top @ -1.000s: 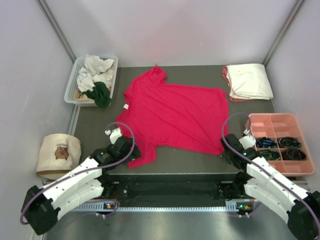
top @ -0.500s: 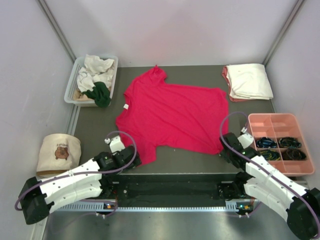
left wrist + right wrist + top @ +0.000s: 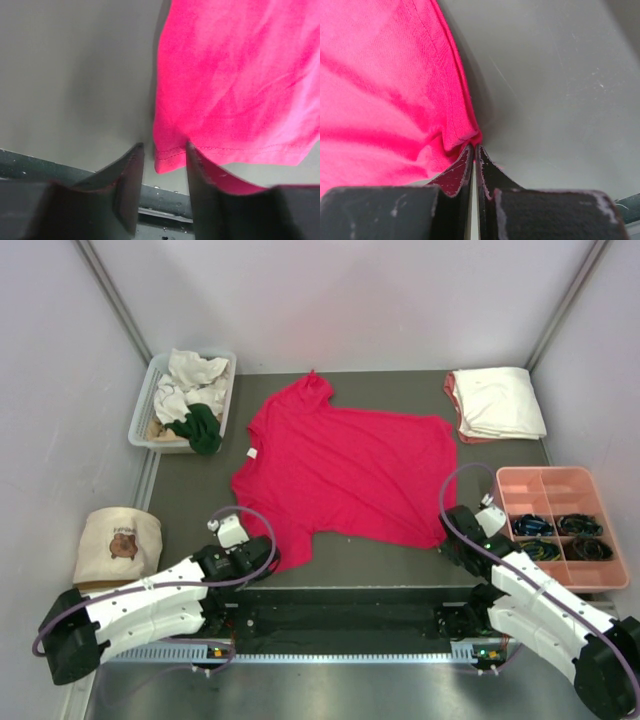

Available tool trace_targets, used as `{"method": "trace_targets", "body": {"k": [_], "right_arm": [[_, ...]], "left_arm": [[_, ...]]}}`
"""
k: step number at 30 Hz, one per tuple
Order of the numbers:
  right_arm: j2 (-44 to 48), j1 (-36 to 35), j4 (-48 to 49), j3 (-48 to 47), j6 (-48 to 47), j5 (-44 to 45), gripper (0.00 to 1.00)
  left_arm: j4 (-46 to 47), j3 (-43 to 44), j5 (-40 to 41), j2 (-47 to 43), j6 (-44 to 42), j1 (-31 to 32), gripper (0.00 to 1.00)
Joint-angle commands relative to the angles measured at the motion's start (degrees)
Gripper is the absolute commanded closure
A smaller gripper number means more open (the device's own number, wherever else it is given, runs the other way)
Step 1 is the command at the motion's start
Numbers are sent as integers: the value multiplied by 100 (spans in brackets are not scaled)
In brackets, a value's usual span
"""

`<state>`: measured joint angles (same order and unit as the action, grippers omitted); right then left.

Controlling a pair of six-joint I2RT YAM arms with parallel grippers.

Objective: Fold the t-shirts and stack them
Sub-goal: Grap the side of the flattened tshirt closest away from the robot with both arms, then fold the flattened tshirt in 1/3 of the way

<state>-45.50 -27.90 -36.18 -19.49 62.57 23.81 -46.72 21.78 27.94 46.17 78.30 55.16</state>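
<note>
1. Far left, near: round beige bag [image 3: 118,545] with a bear print, beside the tabletop [image 3: 190,490].
2. Far left corner: clear bin [image 3: 140,416] with crumpled t-shirts in it, cream-white ones [image 3: 195,370] on top and a dark green one [image 3: 201,429] at the near end.
3. Left gripper [image 3: 267,558] is low at the near edge, at the near-left corner of the red t-shirt [image 3: 345,470]. Wrist view: jaws part-way apart, and the hemmed corner of the red t-shirt [image 3: 240,75] lies in the gap between the left gripper [image 3: 165,162] fingers. Cloth not pinched. Can't tell if a pad touches it.
4. Red t-shirt lies spread flat mid-tabletop, skewed. One sleeve points far, and the white neck label [image 3: 252,453] is on its left side.
5. Right gripper [image 3: 449,535] is at the shirt's near-right corner. Wrist view: right gripper [image 3: 474,152] jaws closed tight, with the edge of the red t-shirt [image 3: 380,75] bunched and clamped at the tips.
6. Far right: folded stack [image 3: 497,402], cream-white on top of salmon-pink.
7. Right, near: pink divided tray [image 3: 545,480] with dark items in its near compartments.
</note>
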Motion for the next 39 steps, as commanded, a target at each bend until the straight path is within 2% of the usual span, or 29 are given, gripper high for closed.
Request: {"method": "trace_targets", "body": {"k": [1,7,9,13,16,22,26,31,39], "right_arm": [[32,-49,120,-91,-69,-8,100],[49,-40,129,-82,-60,0,100],[41,-49,120,-64,-60,-8,100],[102,-40,112,-73,-60,9,100],[155,-49,173,-108,-104,88,100],[-12,-49,226,-537,-341,483,100],[-91,-40,243,-846,-482,633,100],[-328,-49,305,-1145,-544,712,100],[-434,-40,270,-1268,-500,791,100]], "left_arm": [[84,-60,89,67,115,22,72],[102,-60,18,85,62,22,90],[128,-60,1,76,71,22,100],[320,-42,-35,76,-16,22,100],[697,290,298,425,-446,22,100],[426,2187,1380,1823,-1290,22,100],[1032,2506,1731,1790,-1985,13,100],[1068,2910,2311,1737,-2529,-31,100],[1533,3262,2400,1702,-3408,-514,100]]}}
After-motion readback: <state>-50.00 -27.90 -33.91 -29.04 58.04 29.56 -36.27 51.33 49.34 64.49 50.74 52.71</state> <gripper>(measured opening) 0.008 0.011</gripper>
